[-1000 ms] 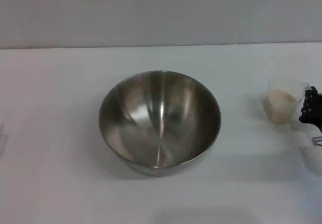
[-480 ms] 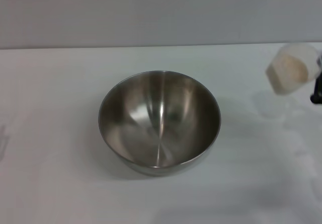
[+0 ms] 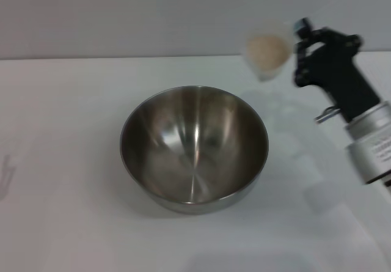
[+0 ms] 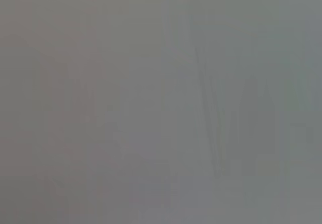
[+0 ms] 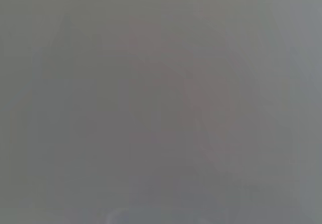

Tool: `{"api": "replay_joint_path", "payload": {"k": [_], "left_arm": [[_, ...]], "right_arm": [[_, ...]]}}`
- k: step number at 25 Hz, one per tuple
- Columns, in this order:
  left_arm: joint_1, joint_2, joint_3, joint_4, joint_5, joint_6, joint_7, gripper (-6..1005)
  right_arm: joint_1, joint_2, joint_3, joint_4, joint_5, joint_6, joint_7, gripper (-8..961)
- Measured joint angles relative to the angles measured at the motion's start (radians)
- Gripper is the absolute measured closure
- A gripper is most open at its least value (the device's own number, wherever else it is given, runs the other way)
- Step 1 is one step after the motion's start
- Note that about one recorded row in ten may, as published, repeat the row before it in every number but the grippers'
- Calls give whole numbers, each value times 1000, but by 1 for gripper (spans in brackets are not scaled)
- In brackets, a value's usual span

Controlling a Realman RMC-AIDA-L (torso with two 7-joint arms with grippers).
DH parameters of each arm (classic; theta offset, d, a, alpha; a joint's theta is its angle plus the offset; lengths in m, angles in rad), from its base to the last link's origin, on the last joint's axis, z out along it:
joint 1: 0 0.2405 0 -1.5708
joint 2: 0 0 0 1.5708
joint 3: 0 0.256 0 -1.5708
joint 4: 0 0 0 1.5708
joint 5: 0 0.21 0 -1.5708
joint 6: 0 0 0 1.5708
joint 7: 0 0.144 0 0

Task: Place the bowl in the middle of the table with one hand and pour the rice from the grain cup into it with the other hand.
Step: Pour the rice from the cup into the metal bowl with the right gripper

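Note:
The steel bowl (image 3: pixel 194 147) stands empty in the middle of the white table (image 3: pixel 73 101). My right gripper (image 3: pixel 294 51) is shut on the clear grain cup (image 3: pixel 267 57) and holds it in the air, beyond the bowl's far right rim. The cup is tipped toward me, so the cream rice (image 3: pixel 267 49) shows in its mouth. No rice is in the bowl. The right arm (image 3: pixel 360 125) reaches in from the right. The left gripper is out of view. Both wrist views show only flat grey.
A grey wall (image 3: pixel 122 15) runs behind the table's far edge. A faint pale shape lies at the table's left edge (image 3: pixel 5 174); I cannot tell what it is.
My right gripper has lifted the grain cup off the table at the right and carried it up and left, toward the bowl's far right rim. The bowl has not moved.

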Motion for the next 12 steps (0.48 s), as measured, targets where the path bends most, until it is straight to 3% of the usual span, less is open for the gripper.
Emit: {"api": "replay_joint_path", "payload": {"k": [3,4,6,7,8,12], "left_arm": [[-1,0,7,0,0,0,0,188],[-1,0,8,0,0,0,0,188],[-2,0,9,0,0,-1,0,188],[-3,0,11,0,0,-2,0,188],[-3,0,11,0,0,-2,0,188],[-5,0,13,-2,0,-4,0,188]], "right_arm": [[11,0,-39,68,0,54,-192,929],[9,1,-46,124,0,106,-369,928],[3,3,-42,177,0,160,-565,926],[3,3,-42,177,0,160,-565,925],[-7,5,-40,217,0,180,-725,924],[-31,5,-47,276,-5,178,-908,921]]}}
